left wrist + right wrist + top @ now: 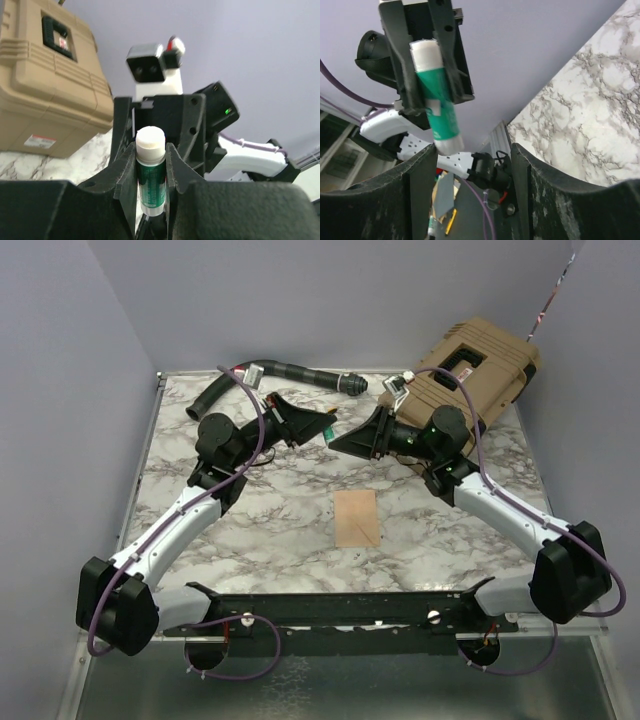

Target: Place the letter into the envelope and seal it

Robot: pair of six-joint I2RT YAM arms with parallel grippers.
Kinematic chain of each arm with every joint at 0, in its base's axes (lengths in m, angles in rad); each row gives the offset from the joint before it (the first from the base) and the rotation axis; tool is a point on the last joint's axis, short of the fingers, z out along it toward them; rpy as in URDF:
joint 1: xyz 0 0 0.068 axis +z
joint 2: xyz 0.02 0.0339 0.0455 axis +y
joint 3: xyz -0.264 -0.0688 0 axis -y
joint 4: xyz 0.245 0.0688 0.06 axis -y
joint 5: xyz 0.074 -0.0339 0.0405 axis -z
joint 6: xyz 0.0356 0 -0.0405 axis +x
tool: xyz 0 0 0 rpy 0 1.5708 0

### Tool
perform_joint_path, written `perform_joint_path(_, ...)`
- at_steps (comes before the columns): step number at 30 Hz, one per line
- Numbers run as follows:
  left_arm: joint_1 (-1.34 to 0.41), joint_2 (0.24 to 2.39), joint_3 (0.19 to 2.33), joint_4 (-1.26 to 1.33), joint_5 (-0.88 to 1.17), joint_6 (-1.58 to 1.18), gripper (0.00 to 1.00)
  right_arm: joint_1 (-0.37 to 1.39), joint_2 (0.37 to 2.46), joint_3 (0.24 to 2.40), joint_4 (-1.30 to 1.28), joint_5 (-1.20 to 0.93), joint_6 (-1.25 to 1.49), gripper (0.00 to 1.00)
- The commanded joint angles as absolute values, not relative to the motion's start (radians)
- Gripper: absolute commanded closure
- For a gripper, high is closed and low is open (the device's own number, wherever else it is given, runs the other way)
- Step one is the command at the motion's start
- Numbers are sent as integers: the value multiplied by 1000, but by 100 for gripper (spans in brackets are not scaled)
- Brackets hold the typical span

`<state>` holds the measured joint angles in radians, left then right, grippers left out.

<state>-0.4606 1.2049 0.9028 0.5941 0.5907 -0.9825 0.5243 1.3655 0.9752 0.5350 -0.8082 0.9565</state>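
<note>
The envelope [356, 518] is a small peach-tan rectangle lying flat on the marble table [280, 530], in front of both arms. The letter is out of view. Above the back of the table, my left gripper [322, 429] is shut on a green glue stick [150, 172] with a white end [150, 140]. The right wrist view shows the glue stick [439, 102] clamped between the left gripper's fingers [402, 60]. My right gripper [470, 155] faces it tip to tip. Its jaws stand open on either side of the stick's lower end, with nothing gripped.
A large tan hard case [475, 370] stands at the back right corner, close behind the right arm. A black hose [290, 370] lies along the table's back edge. Purple-grey walls close in the left, back and right sides.
</note>
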Motion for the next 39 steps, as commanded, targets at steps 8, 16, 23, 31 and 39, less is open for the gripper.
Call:
perform_joint_path(8,-474,1223,950,645,448,-1084,100,577,1397,980,833,-659,1189,49)
perform_joint_path(16,-483,1168,891,622,341,-1102,100,595,1408,977,834,-686,1181,93)
perform_joint_path(23,-493,1160,894,482,326,-1044,100,634,1371,1135,382,-596,606,99)
perform_joint_path(31,-505,1179,993,416,339,-797,100,755,1392,1212,176,-132,-15,99)
perform_joint_path(39,-506,1237,1102,407,380,-775,100,869,1407,1177,370,266,-318,99)
